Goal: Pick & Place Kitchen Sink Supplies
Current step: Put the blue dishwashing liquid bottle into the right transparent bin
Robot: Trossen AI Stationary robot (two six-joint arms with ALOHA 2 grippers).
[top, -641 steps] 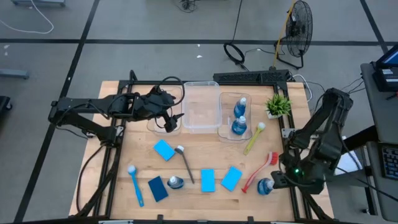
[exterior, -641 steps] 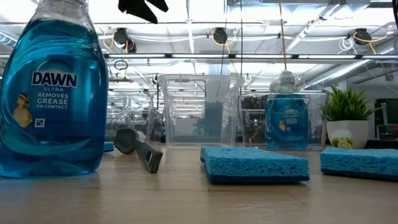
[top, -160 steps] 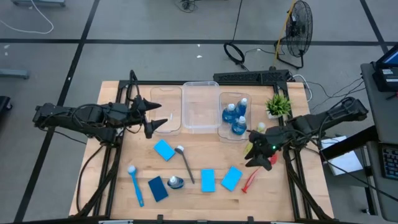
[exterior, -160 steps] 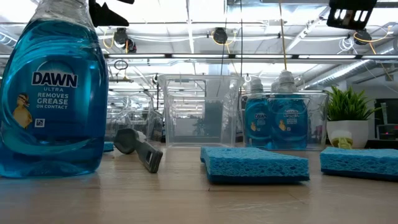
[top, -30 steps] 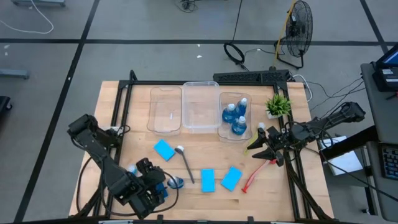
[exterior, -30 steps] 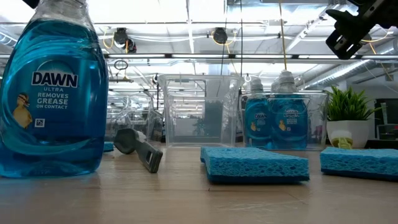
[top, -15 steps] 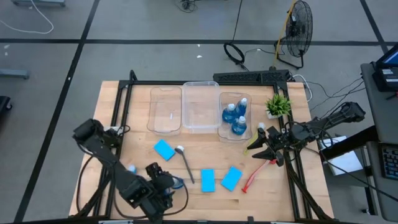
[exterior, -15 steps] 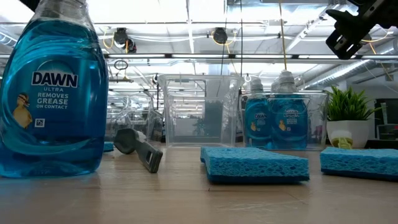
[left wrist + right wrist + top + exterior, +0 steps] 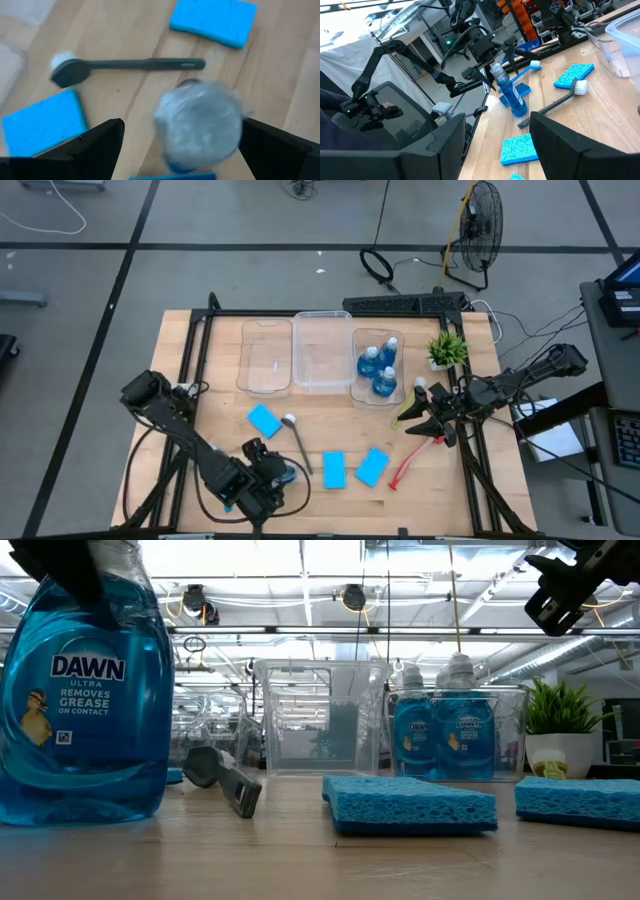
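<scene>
One blue bottle [image 9: 286, 473] stands upright near the table's near edge; its pale cap [image 9: 197, 125] fills the left wrist view. My left gripper [image 9: 184, 129] is open above it, one finger on either side of the cap without touching. In the low view a dark finger [image 9: 68, 570] crosses in front of the bottle's neck [image 9: 85, 690]. Three more bottles [image 9: 378, 368] stand in the right-hand clear bin. My right gripper [image 9: 416, 420] hangs open over the yellow-green brush [image 9: 408, 402], touching nothing. The darker sponge is hidden under my left arm.
Blue sponges [image 9: 264, 420] [image 9: 333, 469] [image 9: 372, 466] and the grey brush [image 9: 298, 442] lie flat mid-table. The red brush [image 9: 405, 465] lies near the right edge. Three clear bins [image 9: 322, 352] line the far side, beside a potted plant [image 9: 446, 348].
My left gripper has moved toward the table's near edge, up to the standing bottle, and its fingers now straddle the cap. One finger has come in front of the bottle's neck in the low view. The bottle has stayed put.
</scene>
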